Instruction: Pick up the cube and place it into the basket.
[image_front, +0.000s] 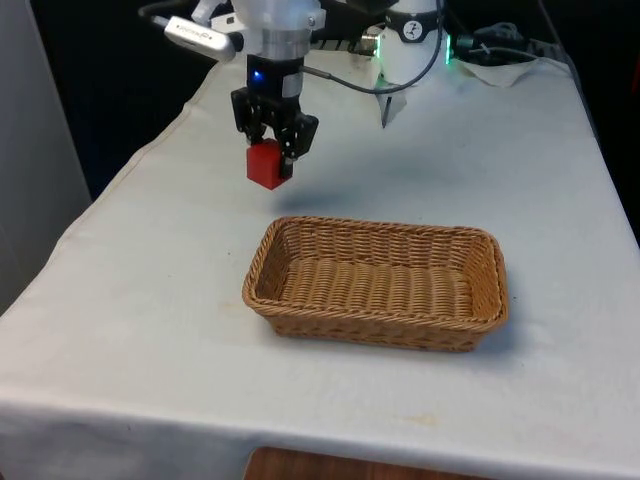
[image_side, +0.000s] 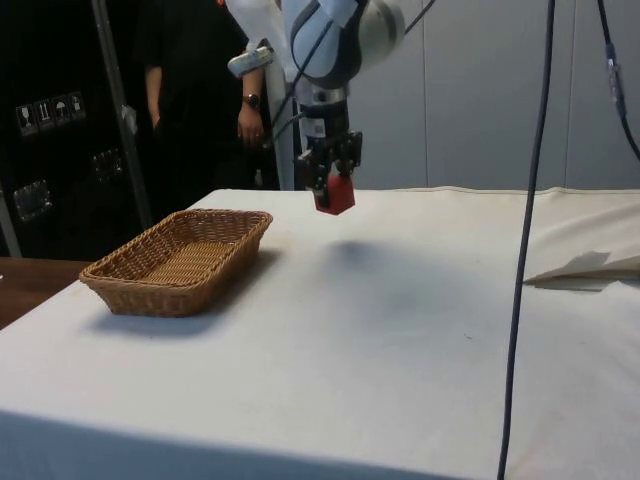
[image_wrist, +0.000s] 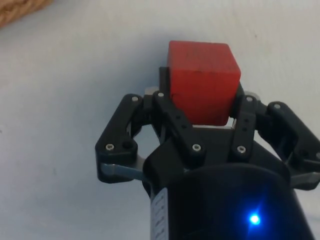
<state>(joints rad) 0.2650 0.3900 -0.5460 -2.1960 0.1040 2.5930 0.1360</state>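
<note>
A red cube (image_front: 265, 165) hangs in the air above the white cloth, held between the fingers of my black gripper (image_front: 272, 152). In the side view the cube (image_side: 334, 194) sits at the gripper's (image_side: 331, 183) tip, well clear of the table. The wrist view has the cube (image_wrist: 202, 80) clamped between both fingers, its far half sticking out past them. The wicker basket (image_front: 262, 262) lies nearer the camera, toward the front view's right of the cube, and holds nothing. In the side view the basket (image_side: 246, 232) lies left of the gripper, and a corner of the basket (image_wrist: 20, 10) appears in the wrist view.
A person in dark clothes (image_side: 200, 90) stands behind the table's far side in the side view. A black cable (image_side: 530, 230) hangs down across that view. Crumpled cloth and cables (image_front: 505, 55) lie near the robot's base.
</note>
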